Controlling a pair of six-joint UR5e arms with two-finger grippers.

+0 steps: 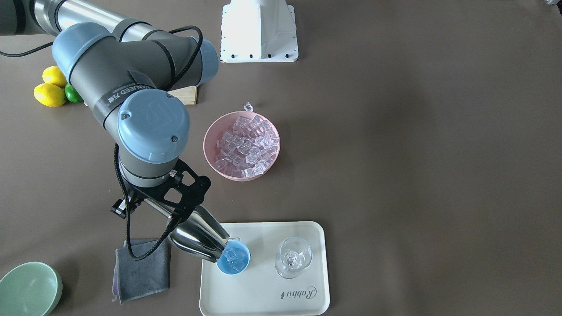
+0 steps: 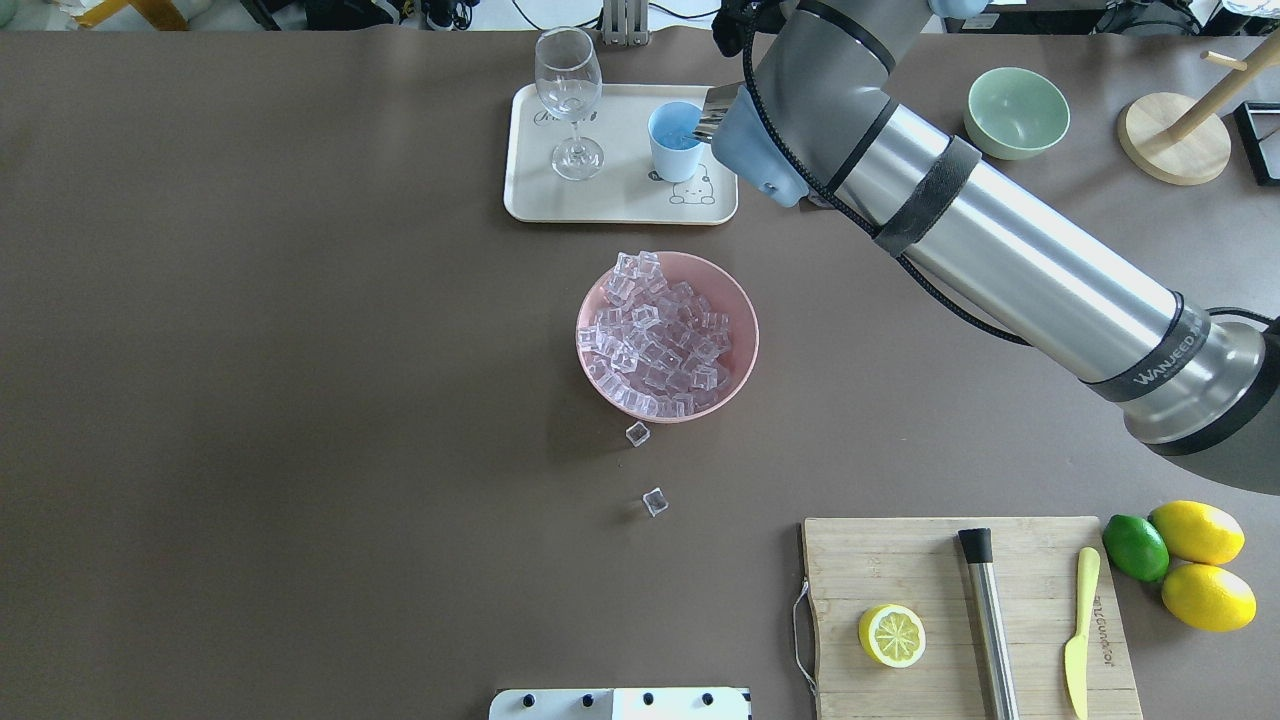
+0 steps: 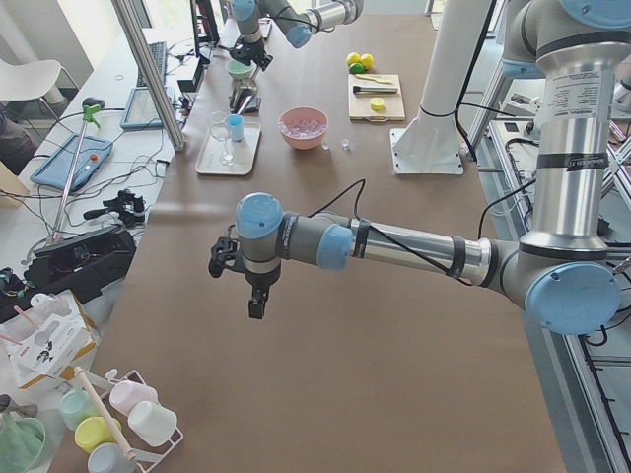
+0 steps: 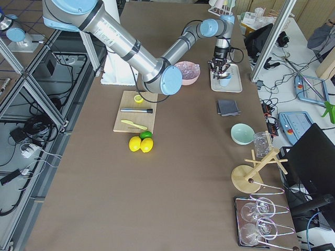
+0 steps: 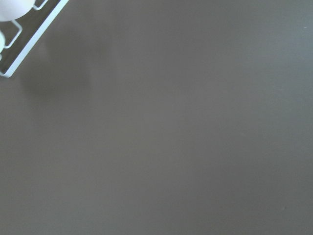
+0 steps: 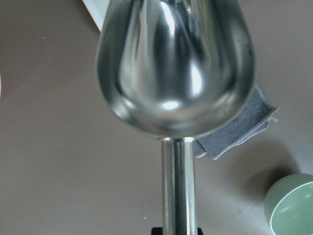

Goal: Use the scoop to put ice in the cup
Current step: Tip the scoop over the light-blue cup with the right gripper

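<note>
The silver scoop (image 1: 199, 237) is tipped mouth-down over the rim of the small light-blue cup (image 1: 237, 265), which stands on the cream tray (image 1: 263, 294). Several clear ice cubes (image 1: 233, 254) lie in the cup. My right gripper (image 1: 163, 206) is shut on the scoop's handle (image 6: 178, 196). The scoop's trough (image 6: 176, 63) looks empty in the right wrist view. More ice (image 1: 248, 147) fills the pink bowl (image 1: 210, 145). My left gripper (image 3: 254, 296) hovers over bare table far from these; I cannot tell whether it is open or shut.
A clear stemmed glass (image 1: 293, 256) stands beside the cup on the tray. A grey cloth (image 1: 140, 270) and a pale green bowl (image 1: 28, 289) lie near the right arm. Two loose cubes (image 2: 637, 433) (image 2: 655, 501) lie near the pink bowl. A cutting board (image 2: 1030, 580) holds tools and a lemon half.
</note>
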